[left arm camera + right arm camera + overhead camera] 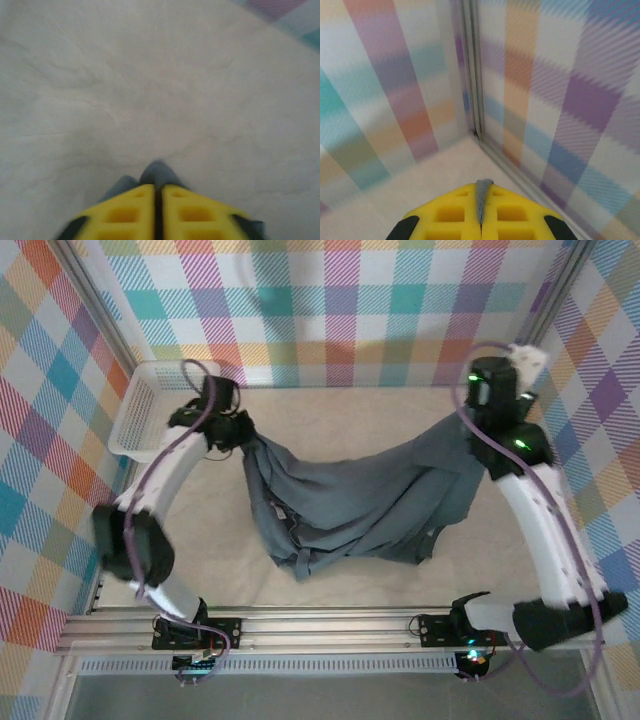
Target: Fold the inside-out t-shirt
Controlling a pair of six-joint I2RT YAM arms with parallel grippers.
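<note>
The left hand (157,187) has its yellow fingers (125,212) pressed almost together, only a thin dark slit between them. A bunched nub of the inside-out t-shirt (157,172) pokes out past the tips, so from where I stand it looks clamped on cloth. The right hand (482,187) is closed tight too, with a narrow grey strip of fabric pinched between its pads (512,212), facing the corner of the plaid walls (395,90). From above, the left hand (238,430) sits left of centre and the right hand (478,412) at the upper right. The shirt (350,505) is slung between them like a hammock, sagging toward the lower middle of the frame, with its bottom folds gathered and apparently resting on the pale surface (350,405). A white basket (140,415) stands at the upper left, clear of the cloth. This looks like the spreading stage before any fold. To do it well I'd draw the hands apart at an even height until the top edge runs taut. Then lower the garment so the crumpled lower part unrolls flat instead of piling up, with neither grip loosening until the cloth lies spread.
</note>
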